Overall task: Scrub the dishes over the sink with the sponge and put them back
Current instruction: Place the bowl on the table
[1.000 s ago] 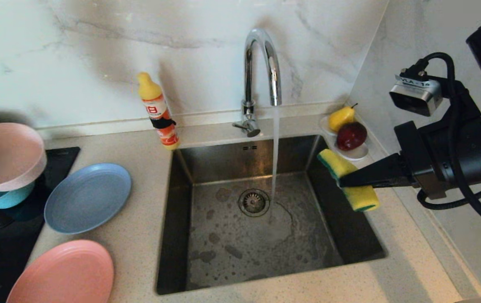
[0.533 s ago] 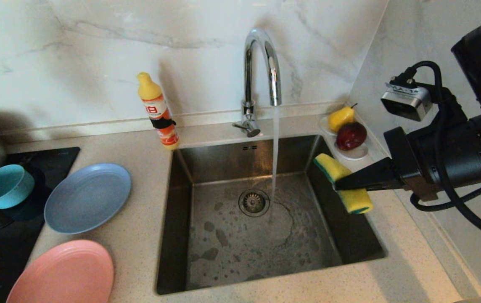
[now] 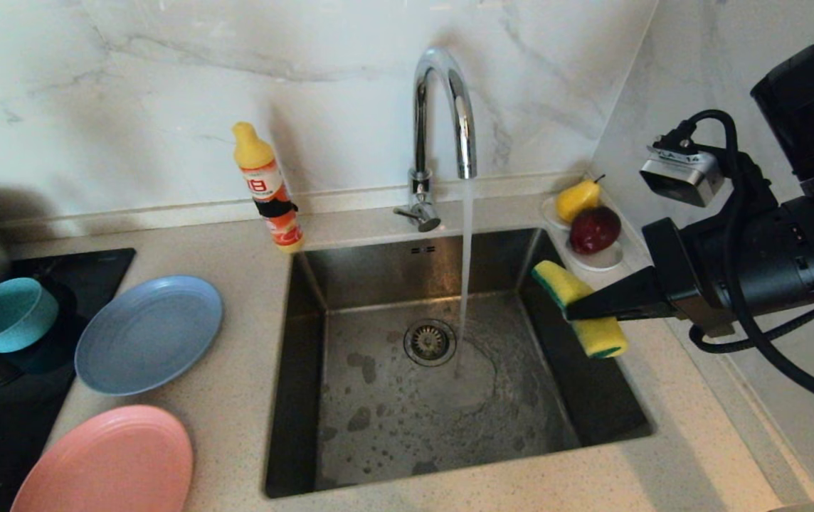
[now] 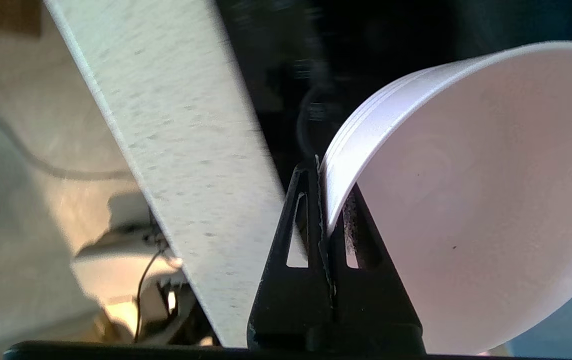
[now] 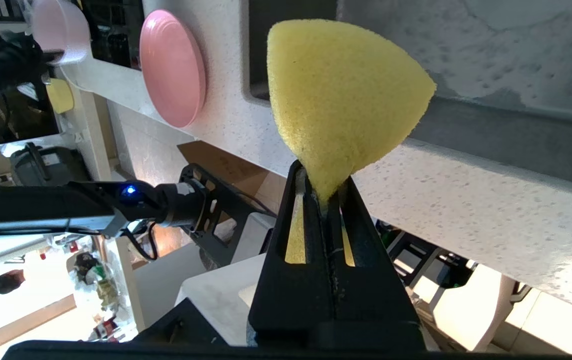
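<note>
Gone from the head view, the left gripper (image 4: 323, 200) clamps the small pale pink dish (image 4: 466, 200), well left of the sponge (image 3: 581, 313) pinched by the right gripper (image 3: 572, 311).

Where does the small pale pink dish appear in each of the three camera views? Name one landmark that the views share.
Head view: not in it.
Left wrist view: the small pale pink dish is close up, its rim pinched in the shut left hand.
Right wrist view: the dish is far off, beyond the large salmon-pink plate.
Shared landmark: the speckled countertop, seen in all three views.
</note>
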Tool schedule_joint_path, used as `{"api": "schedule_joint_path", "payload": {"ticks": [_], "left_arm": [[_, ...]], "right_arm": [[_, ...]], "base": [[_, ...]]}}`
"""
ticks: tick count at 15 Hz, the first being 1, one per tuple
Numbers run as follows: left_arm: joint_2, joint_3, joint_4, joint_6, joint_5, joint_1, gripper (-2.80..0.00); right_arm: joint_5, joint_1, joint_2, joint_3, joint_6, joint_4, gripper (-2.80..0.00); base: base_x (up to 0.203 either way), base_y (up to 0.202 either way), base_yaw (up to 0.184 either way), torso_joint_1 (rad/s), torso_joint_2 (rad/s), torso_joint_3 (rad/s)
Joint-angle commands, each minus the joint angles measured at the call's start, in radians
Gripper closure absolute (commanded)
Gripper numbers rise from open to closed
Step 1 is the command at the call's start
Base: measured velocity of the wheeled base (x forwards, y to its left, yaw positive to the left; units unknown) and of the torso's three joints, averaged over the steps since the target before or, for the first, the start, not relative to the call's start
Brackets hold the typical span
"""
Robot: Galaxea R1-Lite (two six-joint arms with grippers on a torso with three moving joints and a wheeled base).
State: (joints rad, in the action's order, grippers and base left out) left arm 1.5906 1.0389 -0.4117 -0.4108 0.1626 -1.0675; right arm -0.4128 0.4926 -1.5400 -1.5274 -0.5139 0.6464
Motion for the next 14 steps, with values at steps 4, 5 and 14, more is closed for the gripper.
{"api": "schedule_joint_path", "payload": {"ticks": [4,5,14], "left_arm": [[0.138,-0.022,0.044,0.019,0.003,-0.055,0.0],[0.159,-0.032,0.067,0.02,0.003,-0.059,0.0],[0.265,-0.056,0.23,0.041,0.133,-0.071,0.0]], "right_arm": [[-0.003,-0.008,-0.005,0.001,-0.003,0.006,0.0],[-0.003,-0.008,-0.005,0.001,-0.003,0.006,0.0],[-0.003,-0.008,-0.015,-0.011,-0.001,0.004,0.0]], "base": [[0.0,0.0,0.0,0.0,0.0,0.0],[0.0,0.0,0.0,0.0,0.0,0.0],[0.0,0.0,0.0,0.0,0.0,0.0]]}}
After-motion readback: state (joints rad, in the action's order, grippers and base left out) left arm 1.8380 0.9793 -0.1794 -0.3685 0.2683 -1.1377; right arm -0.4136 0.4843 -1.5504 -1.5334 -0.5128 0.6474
